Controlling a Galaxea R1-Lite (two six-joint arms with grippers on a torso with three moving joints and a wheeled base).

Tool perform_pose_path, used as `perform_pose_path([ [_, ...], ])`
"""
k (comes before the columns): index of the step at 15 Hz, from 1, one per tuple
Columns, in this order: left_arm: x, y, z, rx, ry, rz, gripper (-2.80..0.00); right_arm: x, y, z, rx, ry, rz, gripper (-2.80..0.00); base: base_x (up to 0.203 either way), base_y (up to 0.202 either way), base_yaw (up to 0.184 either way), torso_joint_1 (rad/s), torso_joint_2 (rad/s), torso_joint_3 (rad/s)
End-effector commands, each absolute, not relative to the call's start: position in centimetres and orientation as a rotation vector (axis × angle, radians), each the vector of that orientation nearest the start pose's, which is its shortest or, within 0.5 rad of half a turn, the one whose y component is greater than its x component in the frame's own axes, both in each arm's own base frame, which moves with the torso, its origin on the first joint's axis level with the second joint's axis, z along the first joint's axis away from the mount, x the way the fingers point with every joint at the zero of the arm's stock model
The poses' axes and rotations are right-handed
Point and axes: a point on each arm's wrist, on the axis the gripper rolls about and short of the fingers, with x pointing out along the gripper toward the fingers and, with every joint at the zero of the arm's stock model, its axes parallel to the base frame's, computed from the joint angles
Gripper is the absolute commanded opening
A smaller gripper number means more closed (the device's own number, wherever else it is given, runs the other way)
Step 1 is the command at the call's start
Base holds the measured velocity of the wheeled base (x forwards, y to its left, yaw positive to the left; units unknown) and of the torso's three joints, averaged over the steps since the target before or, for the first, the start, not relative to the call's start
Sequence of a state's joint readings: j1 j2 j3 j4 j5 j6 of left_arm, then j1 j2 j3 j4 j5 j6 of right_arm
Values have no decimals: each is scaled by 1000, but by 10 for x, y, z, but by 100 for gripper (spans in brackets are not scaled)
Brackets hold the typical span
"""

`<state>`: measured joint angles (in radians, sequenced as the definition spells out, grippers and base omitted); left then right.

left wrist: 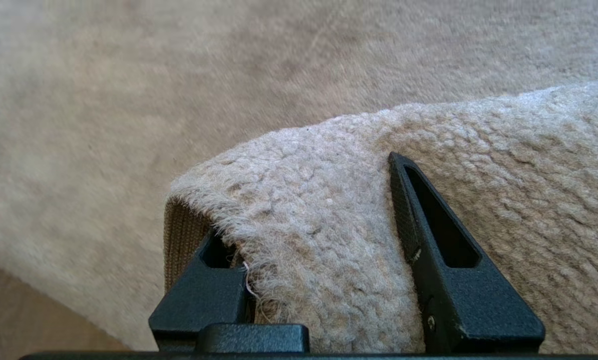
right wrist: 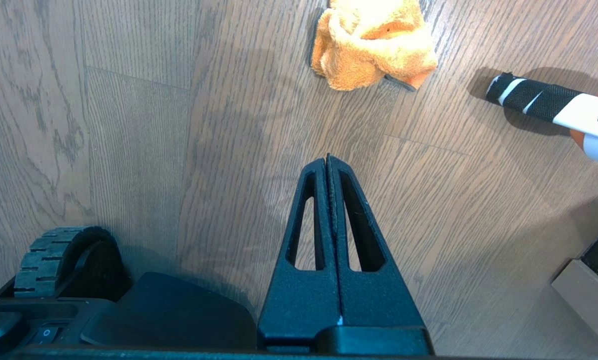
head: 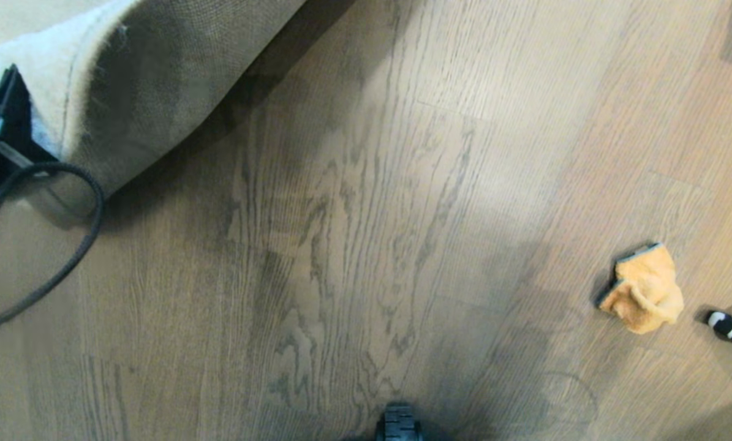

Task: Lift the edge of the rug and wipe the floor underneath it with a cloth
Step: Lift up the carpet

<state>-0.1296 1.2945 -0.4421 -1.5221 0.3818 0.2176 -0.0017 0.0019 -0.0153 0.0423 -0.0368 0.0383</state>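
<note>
So the left gripper was way over at the left edge of the head view, clamped on the edge of the rug. One finger sat on the pale grey pile and the other was tucked under against the tan woven backing, so that corner was lifted and folded back toward the claw, with the backing facing out. A black cable looped down just below that claw. Beyond the pinched fold, the rest of the rug lay flat.

To the right of that claw it was pretty much all floor, grey-brown wooden planks with dark wavy grain. A soft shadow ran along the floor beside the raised fold. A base wheel poked in at the near edge.

Further right, the right gripper was pinched fully closed with nothing in it, hanging over bare planks. The cloth, orange-yellow and crumpled, lay on the floor ahead of its tips, not touching them. Just beside the cloth was a black-and-white striped handle, also resting on the planks.
</note>
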Motion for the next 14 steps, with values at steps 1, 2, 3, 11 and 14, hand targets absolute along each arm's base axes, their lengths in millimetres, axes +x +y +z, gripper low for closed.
perform_pose_path([
  [1, 153, -7, 289, 25, -746, 341, -280, -24, -1, 75, 38, 28, -39, -280, 0, 0, 0, 0, 0, 0],
  [2, 151, -4, 294, 24, -768, 354, -280, -24, -1, 75, 38, 28, -39, -280, 0, 0, 0, 0, 0, 0],
  [3, 149, -2, 300, 24, -793, 370, -280, -24, -1, 75, 38, 28, -39, -280, 0, 0, 0, 0, 0, 0],
  [11, 125, 13, 330, 32, -935, 476, -280, -24, -1, 75, 38, 28, -39, -280, 0, 0, 0, 0, 0, 0],
  [14, 112, 12, 334, 33, -945, 476, -280, -24, -1, 75, 38, 28, -39, -280, 0, 0, 0, 0, 0, 0],
])
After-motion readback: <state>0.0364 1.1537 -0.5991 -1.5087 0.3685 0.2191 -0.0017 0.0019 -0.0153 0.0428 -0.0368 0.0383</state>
